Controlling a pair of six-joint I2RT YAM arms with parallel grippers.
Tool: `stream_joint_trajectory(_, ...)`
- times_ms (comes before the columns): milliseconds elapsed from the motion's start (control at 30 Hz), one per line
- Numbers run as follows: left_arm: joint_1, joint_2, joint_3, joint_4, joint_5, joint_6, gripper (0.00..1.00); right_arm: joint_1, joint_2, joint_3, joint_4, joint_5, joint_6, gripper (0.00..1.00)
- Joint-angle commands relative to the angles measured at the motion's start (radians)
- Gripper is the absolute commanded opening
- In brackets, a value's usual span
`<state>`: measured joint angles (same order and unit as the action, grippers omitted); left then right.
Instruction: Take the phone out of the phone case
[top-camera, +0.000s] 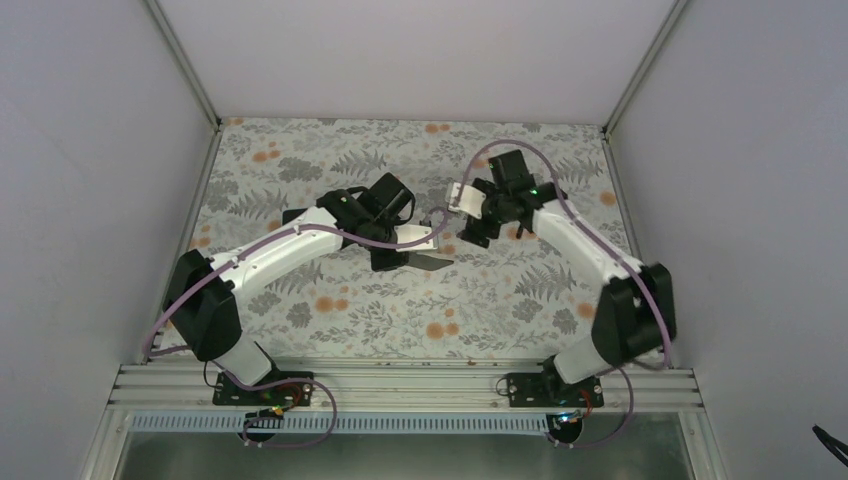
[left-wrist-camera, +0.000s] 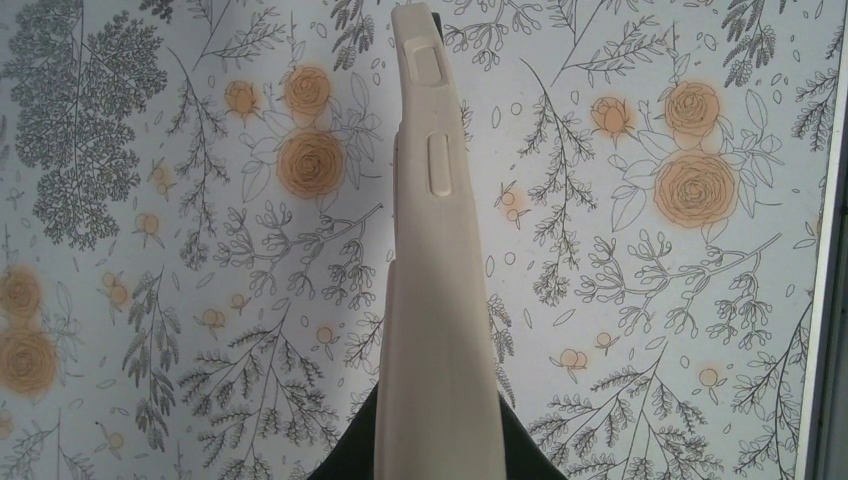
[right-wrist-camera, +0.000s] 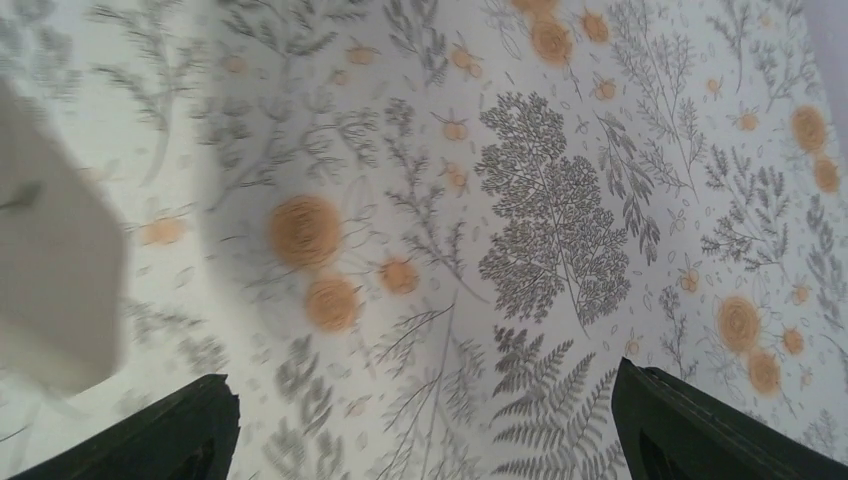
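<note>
My left gripper (top-camera: 405, 250) is shut on the beige phone case (top-camera: 417, 237) and holds it above the middle of the table. In the left wrist view the case (left-wrist-camera: 435, 250) stands edge-on between my black fingers (left-wrist-camera: 345, 455), its side buttons facing the camera. A dark sliver shows at its far tip; I cannot tell the phone apart from the case. My right gripper (top-camera: 468, 215) is open and empty just right of the case's far end. In the right wrist view the case's end (right-wrist-camera: 50, 270) shows as a blur at the left, outside the wide-open gripper (right-wrist-camera: 425, 420).
The table is covered by a floral cloth (top-camera: 520, 290) with grey ferns and orange roses. Grey walls and metal rails (top-camera: 400, 375) close it in on all sides. The two arms nearly meet above the table's middle.
</note>
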<state>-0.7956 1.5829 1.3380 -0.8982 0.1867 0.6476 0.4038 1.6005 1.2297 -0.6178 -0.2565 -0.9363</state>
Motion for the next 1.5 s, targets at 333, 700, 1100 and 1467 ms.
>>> stream_joint_trajectory(333, 0.002, -0.008, 0.03, 0.035, 0.003, 0.014, 0.02, 0.017, -0.149, -0.181, -0.067, -0.139, 0.002, 0.92)
stream_joint_trajectory(700, 0.001, 0.008, 0.049, 0.034, 0.014, 0.007, 0.02, 0.025, -0.117, -0.196, -0.039, -0.152, 0.019, 0.91)
stream_joint_trajectory(1100, -0.002, 0.007, 0.058, 0.019, 0.028, 0.011, 0.02, 0.033, -0.081, -0.189, 0.015, -0.121, 0.038, 0.91)
stream_joint_trajectory(1467, -0.006, -0.017, 0.041, 0.008, 0.056, 0.018, 0.02, 0.032, -0.041, -0.174, 0.075, -0.062, 0.047, 0.91)
